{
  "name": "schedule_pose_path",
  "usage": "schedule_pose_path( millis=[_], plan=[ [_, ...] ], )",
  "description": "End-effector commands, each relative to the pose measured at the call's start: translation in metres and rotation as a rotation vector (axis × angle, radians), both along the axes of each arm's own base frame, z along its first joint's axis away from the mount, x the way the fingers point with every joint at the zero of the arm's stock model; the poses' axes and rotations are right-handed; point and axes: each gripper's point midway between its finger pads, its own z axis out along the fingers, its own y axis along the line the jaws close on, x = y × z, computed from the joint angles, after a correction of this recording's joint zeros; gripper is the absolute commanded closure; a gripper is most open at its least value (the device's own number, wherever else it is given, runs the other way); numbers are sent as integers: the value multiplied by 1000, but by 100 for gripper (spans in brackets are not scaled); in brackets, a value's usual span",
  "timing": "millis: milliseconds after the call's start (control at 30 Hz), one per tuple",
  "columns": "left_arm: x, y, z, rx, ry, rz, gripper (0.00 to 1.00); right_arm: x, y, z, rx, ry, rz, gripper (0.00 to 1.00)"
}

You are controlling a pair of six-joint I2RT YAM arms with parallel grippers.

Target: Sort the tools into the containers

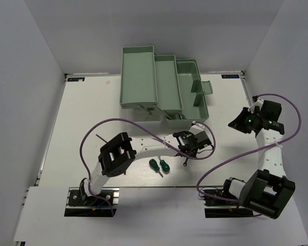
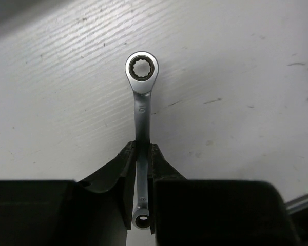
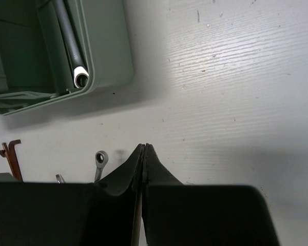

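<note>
My left gripper (image 1: pixel 188 145) (image 2: pixel 142 149) is shut on the shaft of a short silver wrench (image 2: pixel 142 102), whose ring end points away from it, close over the white table. Two green-handled screwdrivers (image 1: pixel 160 165) lie side by side on the table to its left. A thin dark hex key (image 1: pixel 101 137) lies at the left by the left arm. The mint-green toolbox (image 1: pixel 138 82) stands open at the back, its trays fanned out. My right gripper (image 1: pixel 241 121) (image 3: pixel 145 149) is shut and empty, right of the toolbox. Other tools are hidden.
In the right wrist view the toolbox corner (image 3: pixel 108 61) holds a ring wrench, and a wrench ring end (image 3: pixel 100 158) lies on the table left of the fingers. Purple cables (image 1: pixel 215 169) loop over the table between the arms. White walls enclose the table.
</note>
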Motion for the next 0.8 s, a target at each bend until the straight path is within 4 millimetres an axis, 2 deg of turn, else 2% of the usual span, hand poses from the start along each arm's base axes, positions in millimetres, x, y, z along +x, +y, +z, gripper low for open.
schedule_pose_path(
  millis=[0,167,267,400,533,567,600,633,700,767],
  plan=[
    [6,-21,86,-168,-84,-46,100,-3,3,11,-3,-60,38,100],
    [19,-25,112,-190,-140,-40,100,-4,-2,24,-34,-140,38,100],
    [34,-31,150,-232,-217,-52,100,-7,-1,30,-36,-182,42,100],
    [48,-41,187,-281,-286,-53,100,-8,-1,31,-23,-187,39,100],
    [90,-35,207,-284,-361,11,100,-9,-2,33,-10,-193,39,100],
    [99,-35,217,-296,-386,29,100,-10,-3,33,-11,-197,35,100],
    [110,-33,213,-273,-404,43,100,-11,-3,34,-8,-199,35,100],
    [126,-27,220,-282,-422,77,100,-11,-1,33,3,-196,40,100],
    [143,-24,223,-277,-450,86,100,-11,-1,34,10,-202,46,100],
    [167,-18,217,-265,-469,112,100,-12,0,32,20,-197,51,100]
  ],
)
